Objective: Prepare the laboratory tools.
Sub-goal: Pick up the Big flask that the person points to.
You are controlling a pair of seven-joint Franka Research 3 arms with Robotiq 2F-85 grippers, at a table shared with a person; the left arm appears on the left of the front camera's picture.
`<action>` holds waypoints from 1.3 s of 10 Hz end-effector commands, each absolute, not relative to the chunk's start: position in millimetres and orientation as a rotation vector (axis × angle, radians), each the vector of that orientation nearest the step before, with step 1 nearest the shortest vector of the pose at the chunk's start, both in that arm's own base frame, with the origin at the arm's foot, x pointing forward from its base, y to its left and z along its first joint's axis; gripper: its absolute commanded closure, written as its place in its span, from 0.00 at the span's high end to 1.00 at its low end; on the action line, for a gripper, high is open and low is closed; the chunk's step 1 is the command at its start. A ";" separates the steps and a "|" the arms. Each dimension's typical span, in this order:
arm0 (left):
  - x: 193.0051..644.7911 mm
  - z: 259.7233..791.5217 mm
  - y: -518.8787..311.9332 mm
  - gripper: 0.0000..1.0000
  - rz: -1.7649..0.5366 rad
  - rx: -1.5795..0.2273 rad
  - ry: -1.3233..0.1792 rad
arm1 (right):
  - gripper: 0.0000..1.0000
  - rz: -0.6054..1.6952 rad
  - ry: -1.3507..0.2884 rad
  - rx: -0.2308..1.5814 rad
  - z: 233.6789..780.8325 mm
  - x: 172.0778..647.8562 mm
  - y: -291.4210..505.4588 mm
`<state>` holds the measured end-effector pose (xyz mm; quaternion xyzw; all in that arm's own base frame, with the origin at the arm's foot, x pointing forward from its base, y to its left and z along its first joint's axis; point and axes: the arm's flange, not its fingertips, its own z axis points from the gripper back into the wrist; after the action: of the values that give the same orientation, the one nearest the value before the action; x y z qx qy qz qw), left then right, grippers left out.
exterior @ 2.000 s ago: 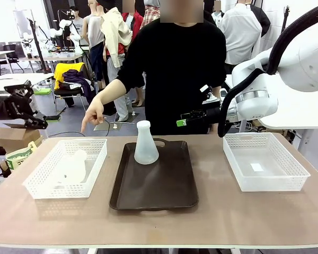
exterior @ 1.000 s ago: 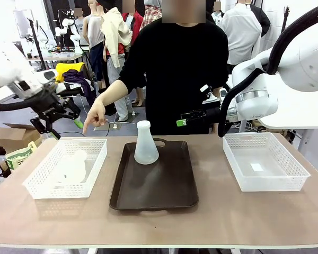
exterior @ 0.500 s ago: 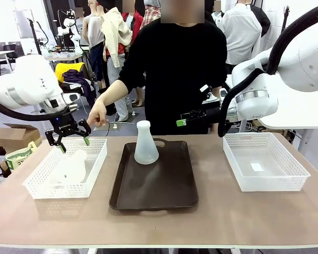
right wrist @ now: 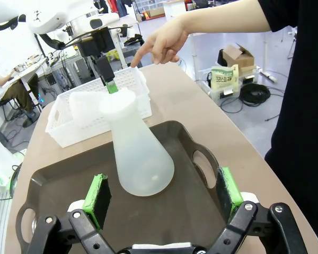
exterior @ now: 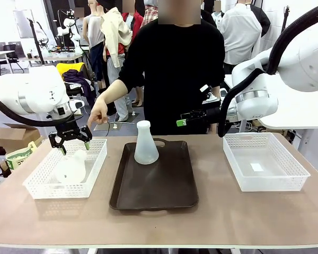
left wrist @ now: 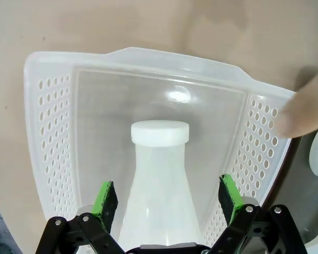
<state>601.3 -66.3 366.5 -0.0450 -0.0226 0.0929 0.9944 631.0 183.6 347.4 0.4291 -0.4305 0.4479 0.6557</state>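
- The left gripper [exterior: 71, 144] hangs over the left basket [exterior: 40, 190], jaws spread either side of the flask [exterior: 71, 168] in it, with a gap on both sides.
- A person's hand [exterior: 98, 114] points down just beyond that basket's far right corner, crowding that side.
- On the tray [exterior: 159, 185] a second flask [exterior: 146, 144] stands at the far end; the near half is bare.
- The right basket [exterior: 265, 184] is open from above.
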 end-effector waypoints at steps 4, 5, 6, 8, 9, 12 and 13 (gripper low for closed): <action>602.8 346.6 -65.1 1.00 0.062 -0.106 -0.081 | 1.00 1.023 -0.968 0.969 347.1 629.7 183.5; 602.3 343.9 -63.7 1.00 0.083 -0.095 -0.078 | 1.00 1.023 -0.968 0.969 347.1 629.7 183.5; 601.8 343.1 -63.8 1.00 0.089 -0.094 -0.078 | 1.00 1.023 -0.968 0.969 347.1 629.7 183.5; 603.9 334.8 -65.7 1.00 0.097 -0.066 -0.088 | 1.00 1.023 -0.968 0.969 347.1 629.7 183.5; 606.4 331.7 -66.6 1.00 0.108 -0.049 -0.086 | 1.00 1.023 -0.968 0.969 347.1 629.7 183.5; 611.8 327.1 -70.7 0.86 0.132 -0.022 -0.076 | 1.00 1.023 -0.968 0.969 347.1 629.7 183.5; 612.3 327.7 -71.7 0.68 0.139 -0.014 -0.070 | 1.00 1.023 -0.968 0.969 347.1 629.7 183.5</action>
<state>607.5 -68.2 325.8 -0.0283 -0.0307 0.0597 0.9973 631.0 183.6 347.4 0.4291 -0.4305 0.4479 0.6557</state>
